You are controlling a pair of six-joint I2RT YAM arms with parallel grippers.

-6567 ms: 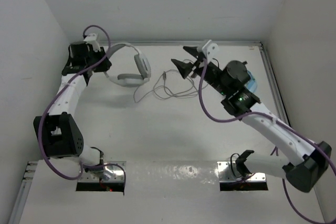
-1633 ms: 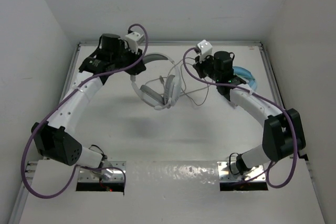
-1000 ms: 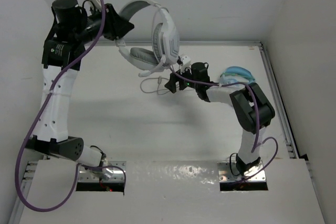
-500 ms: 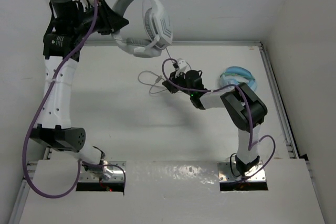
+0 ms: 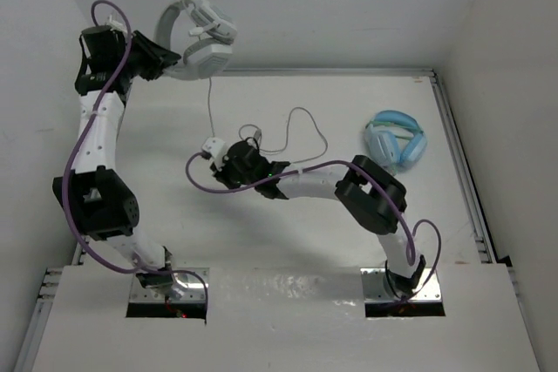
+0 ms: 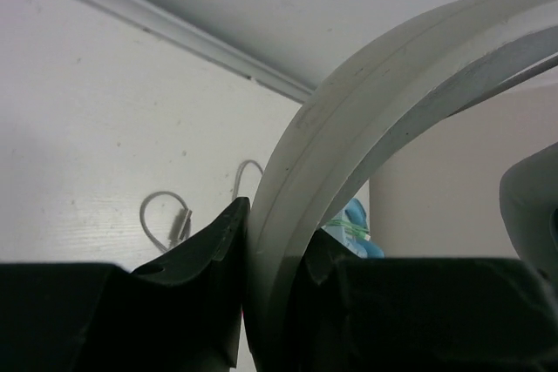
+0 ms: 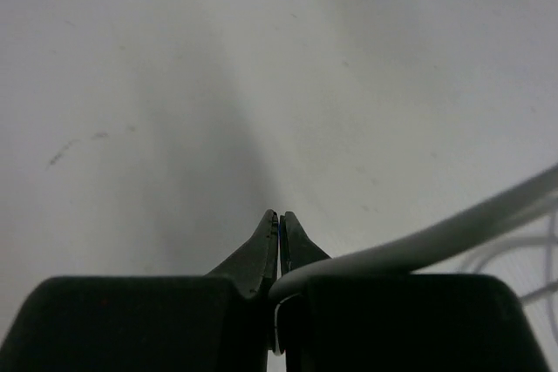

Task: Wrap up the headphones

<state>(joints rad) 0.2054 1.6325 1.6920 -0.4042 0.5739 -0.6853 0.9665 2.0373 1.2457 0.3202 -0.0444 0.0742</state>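
The white and light-grey headphones [image 5: 196, 37] hang in the air at the back left. My left gripper [image 5: 162, 60] is shut on their grey headband [image 6: 349, 128], which fills the gap between the jaws in the left wrist view [image 6: 275, 241]. The thin grey cable [image 5: 209, 93] drops from the ear cups to my right gripper [image 5: 218, 163], which is low over the table's middle. The right jaws [image 7: 279, 224] are shut, and the cable [image 7: 436, 237] comes out from between the fingers to the right. The rest of the cable loops on the table [image 5: 296, 128].
Light blue headphones [image 5: 397, 138] lie at the table's right side and also show in the left wrist view [image 6: 356, 219]. The cable's plug end [image 6: 170, 224] lies on the table. White walls stand close on the left, back and right. The right arm stretches low across the middle.
My left gripper has swung the lifted headphones further left and back. My right gripper has moved left across the table along the cable, which now hangs nearly straight between them.
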